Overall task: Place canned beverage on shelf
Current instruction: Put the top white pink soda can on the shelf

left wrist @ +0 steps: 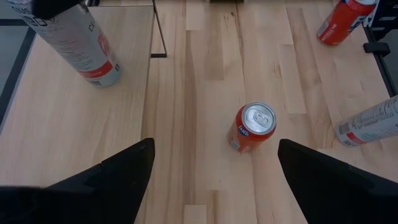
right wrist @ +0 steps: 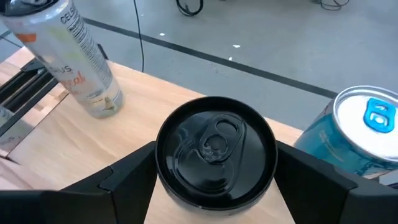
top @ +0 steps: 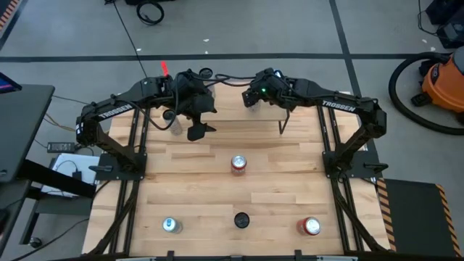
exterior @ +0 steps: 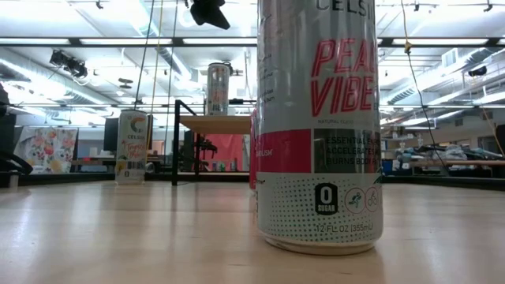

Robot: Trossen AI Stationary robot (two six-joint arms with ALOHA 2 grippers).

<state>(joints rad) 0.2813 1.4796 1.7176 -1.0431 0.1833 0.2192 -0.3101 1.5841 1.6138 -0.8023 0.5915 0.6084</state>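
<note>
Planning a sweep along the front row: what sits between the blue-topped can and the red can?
A black-topped can stands between the blue-topped can and the red can, apart from both. The high view shows it.

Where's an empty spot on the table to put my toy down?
Bare wood lies either side of the middle red can, and between it and the front row: blue-topped can, black can, corner red can. The back is crowded: shelf, both arms.
</note>
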